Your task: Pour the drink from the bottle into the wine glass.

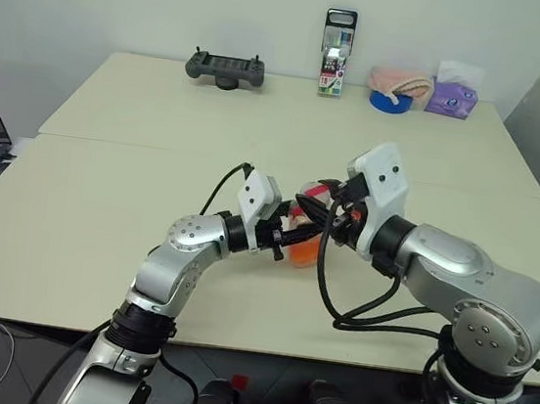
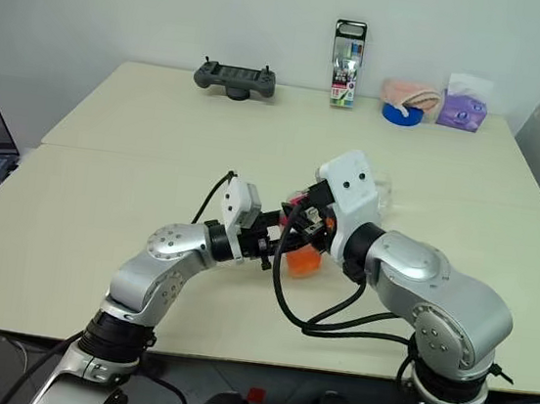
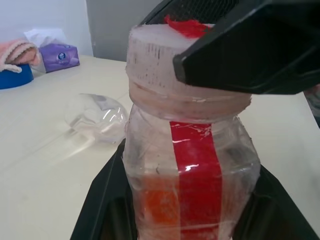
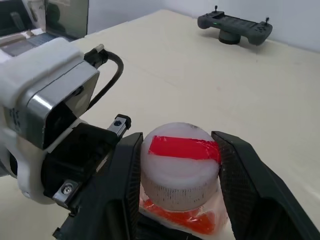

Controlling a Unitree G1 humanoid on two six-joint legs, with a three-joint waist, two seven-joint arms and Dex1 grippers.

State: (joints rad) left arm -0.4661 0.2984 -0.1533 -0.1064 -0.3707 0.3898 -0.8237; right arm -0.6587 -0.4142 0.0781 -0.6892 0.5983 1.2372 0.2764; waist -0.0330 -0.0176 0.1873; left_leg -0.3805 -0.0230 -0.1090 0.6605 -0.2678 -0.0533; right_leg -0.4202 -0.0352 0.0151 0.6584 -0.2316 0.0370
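While the bottle [image 3: 192,165] stands upright betw. our two grippers over the tabletop [image 1: 99,230], its body sits pinched betw. the left gripper [image 1: 290,236] fingers [image 3: 102,200], drink [image 3: 160,205] low inside. Its white cap [image 4: 179,165] w/ red tape lies betw. the right gripper [image 4: 177,172] fingers [image 4: 125,180], one on each side, touching or nearly so; we can't tell if they squeeze it. We see the left arm reaching fwd and inward, roughly level; the right arm comes in from the opp. side, wrist bent over the cap. Wine glass [image 3: 97,117] lies on its side on the tabletop just beyond the bottle.
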